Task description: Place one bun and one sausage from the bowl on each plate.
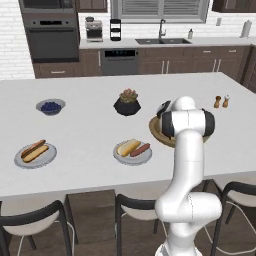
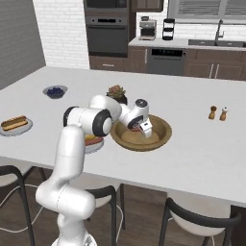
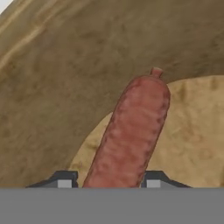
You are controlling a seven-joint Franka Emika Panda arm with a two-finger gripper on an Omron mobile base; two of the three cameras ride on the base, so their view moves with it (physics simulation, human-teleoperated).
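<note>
My arm bends down over the white desk [image 1: 90,125], my jaws [image 3: 108,183] inside the bowl [image 2: 163,137], pinching a sausage [image 3: 131,131] that stretches ahead.

Bowl [image 3: 65,65] matt grainy wood; sausage [image 3: 131,131] ridged reddish skin, slight sheen; plates [image 1: 35,159] smooth grey

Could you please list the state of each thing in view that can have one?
Bowl: on the counter, holding a sausage.
Sausage: lying in the bowl, between the gripper fingers.
Gripper: down in the bowl, jaws either side of the sausage; grip not certain.
Left plate: filled with a bun and a sausage.
Middle plate: filled with a bun and a sausage.
Small bowl: full of berries.
</note>
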